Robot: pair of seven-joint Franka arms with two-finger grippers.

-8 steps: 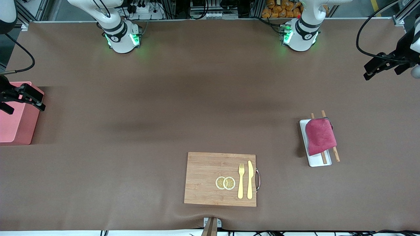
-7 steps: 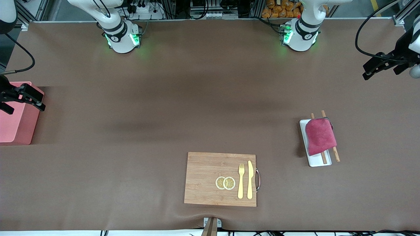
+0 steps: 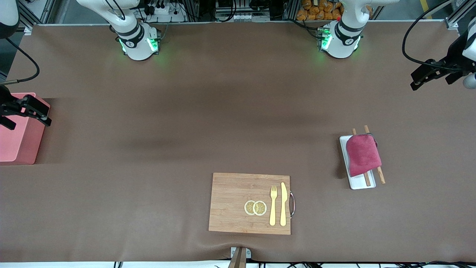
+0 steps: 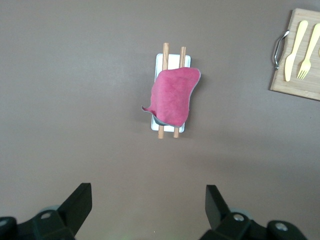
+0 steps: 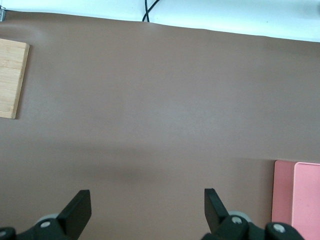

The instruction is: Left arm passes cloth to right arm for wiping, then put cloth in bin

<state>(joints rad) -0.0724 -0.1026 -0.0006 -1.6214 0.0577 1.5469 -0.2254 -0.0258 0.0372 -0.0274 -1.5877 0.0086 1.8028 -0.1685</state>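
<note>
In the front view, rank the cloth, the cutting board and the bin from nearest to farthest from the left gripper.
Left gripper is up over the left arm's end of the table, open.
1. Cloth: draped on the white tray, at that same end.
2. Cutting board: mid-table, nearest the front camera.
3. Bin: at the right arm's end.

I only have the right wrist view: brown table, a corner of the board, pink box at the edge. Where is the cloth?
Observer: The cloth lies draped over two wooden sticks on a white tray, toward the left arm's end of the table.
Operator: Is the left tool on it?
Observer: No, the left tool hangs open over bare table, apart from the cloth.
Operator: And my right tool?
Observer: The right tool is open, over the bin.
</note>
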